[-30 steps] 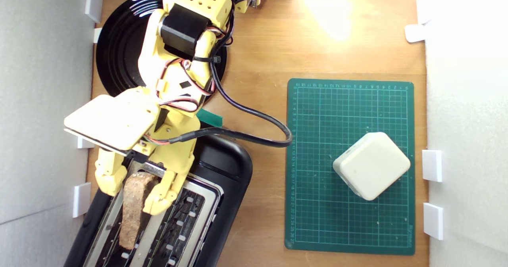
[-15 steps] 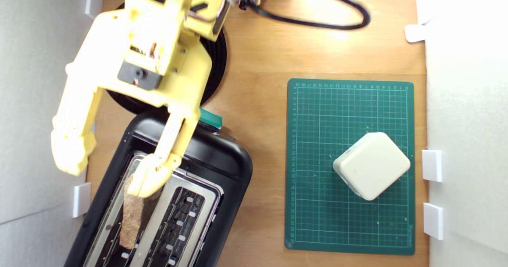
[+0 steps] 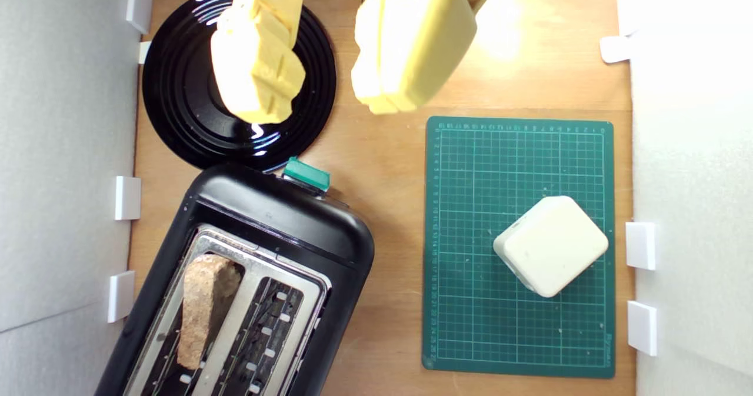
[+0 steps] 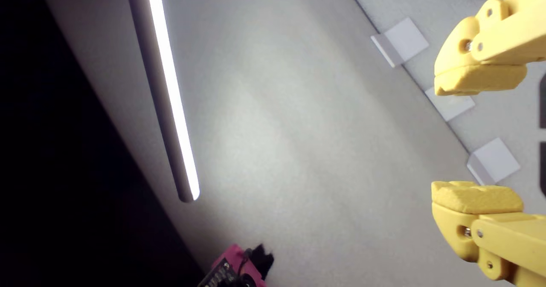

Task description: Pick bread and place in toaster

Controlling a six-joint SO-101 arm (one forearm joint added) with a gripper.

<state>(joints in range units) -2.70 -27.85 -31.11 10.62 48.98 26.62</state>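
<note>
Green gridded mat (image 3: 517, 149), black plate (image 3: 176, 90).

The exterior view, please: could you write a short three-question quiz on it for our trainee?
1. True or false: the bread stands in a slot of the toaster.
2. What lies on the green mat? A) black plate B) cream block C) bread
3. Fill in: the gripper is ____ and holds nothing.

Key: 1 true; 2 B, the cream block; 3 open.

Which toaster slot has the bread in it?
The slot on the exterior view's left holds the bread, standing edge-up; the other slot of the toaster shows only bare wire guides.
</note>
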